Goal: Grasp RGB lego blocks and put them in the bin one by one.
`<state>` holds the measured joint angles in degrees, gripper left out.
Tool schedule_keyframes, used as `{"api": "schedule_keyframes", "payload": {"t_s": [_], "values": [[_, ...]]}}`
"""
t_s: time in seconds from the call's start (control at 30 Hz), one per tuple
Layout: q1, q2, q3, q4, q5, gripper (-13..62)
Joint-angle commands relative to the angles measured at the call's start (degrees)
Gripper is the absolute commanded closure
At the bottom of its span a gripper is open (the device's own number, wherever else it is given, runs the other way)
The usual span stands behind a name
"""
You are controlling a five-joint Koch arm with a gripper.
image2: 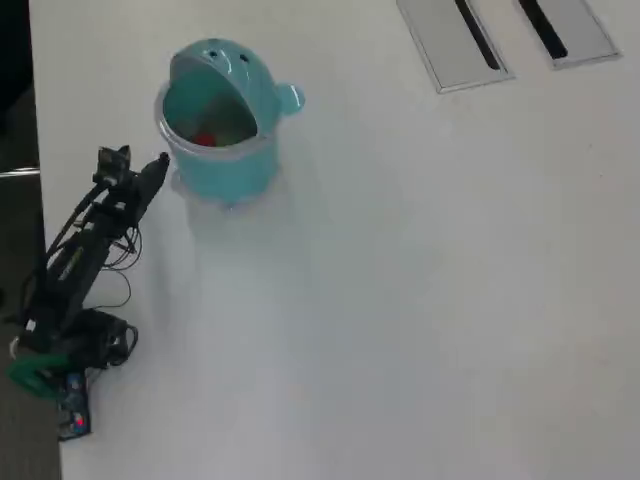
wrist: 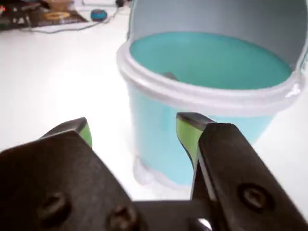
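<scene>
White desk (image2: 420,300) bears the teal bin (image2: 215,170), red block (image2: 205,139) inside; pincer (wrist: 134,132) gapes half open and empty beside it, so seeking another block likely follows.

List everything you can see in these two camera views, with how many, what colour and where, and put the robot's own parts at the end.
bin: one, teal with a clear rim, lid open, upper left of the overhead view.
red block: one, red, inside the bin.
other blocks: none visible on the table; a greenish patch beside the red one in the bin is too blurred to name.
table: one, white.
grey panels: two, with dark slots, top right of the overhead view.
arm: one, black, left edge of the overhead view.
gripper: one, black with green pads, open, empty, just outside the bin's wall.
</scene>
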<state>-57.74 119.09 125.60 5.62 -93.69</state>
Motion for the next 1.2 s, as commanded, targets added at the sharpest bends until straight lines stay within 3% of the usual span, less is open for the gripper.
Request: {"api": "schedule_keyframes", "payload": {"t_s": [0.0, 0.63, 1.17], "values": [[-1.5, 3.5, -0.7, -3.9, -0.4, 16.8], [-13.4, 11.5, 16.9, 1.0, -14.9, 16.3], [-17.7, -4.0, 12.8, 3.0, -16.5, 16.9]]}}
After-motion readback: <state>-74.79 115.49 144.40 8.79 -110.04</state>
